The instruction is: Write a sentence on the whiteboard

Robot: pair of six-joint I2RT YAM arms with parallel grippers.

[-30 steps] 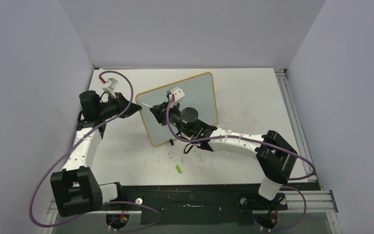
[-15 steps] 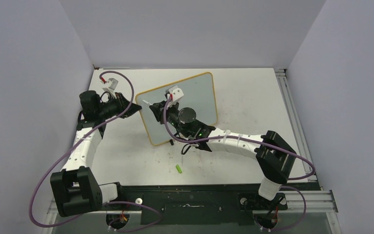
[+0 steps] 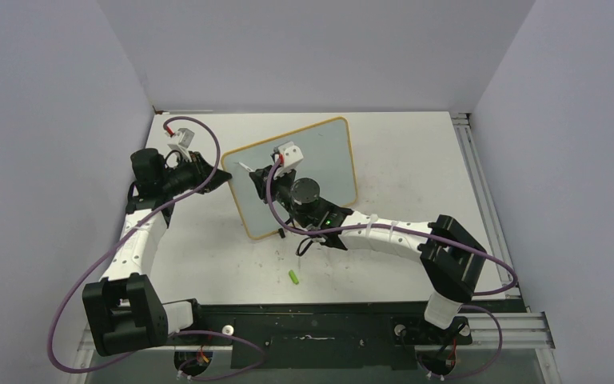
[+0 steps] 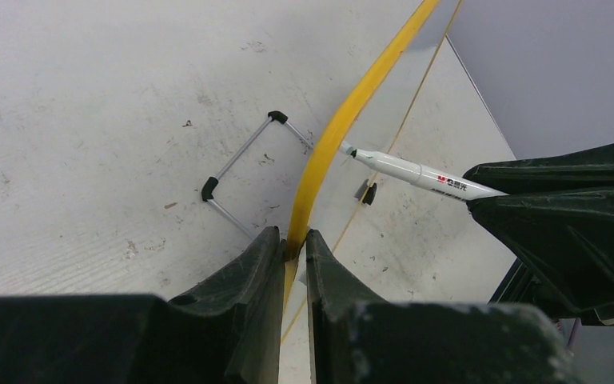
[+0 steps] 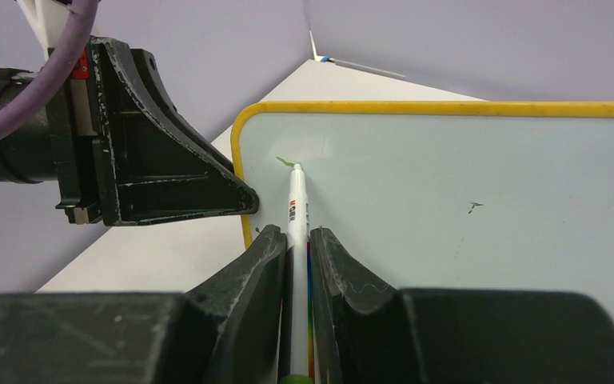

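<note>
Top view, with both wrist views. I am watching the left arm reaching from its base up to the whiteboard's left edge, elbow bent and wrist turned toward the board. The left gripper is clamping the orange-yellow frame between its fingers, pinching that edge. The right arm is stretching low across the table toward the board's face, and the right gripper is squeezing a white marker along its barrel.

The whiteboard is standing on its lower long edge, leaning back on a wire leg with black tips behind it. Its long axis is running from the left gripper's side away to the right. Its writing face is turning toward the right wrist.

The marker is pointing straight out of the right gripper at the board, its long axis in line with the fingers. Its tip is touching the face just inside the rounded upper corner nearest the left gripper.

Of the sentence I am seeing only one short green stroke, beside the tip; no word is readable. The barrel is carrying a red logo and small print that I am unable to read. A small green piece is lying on the table in front of the board.
</note>
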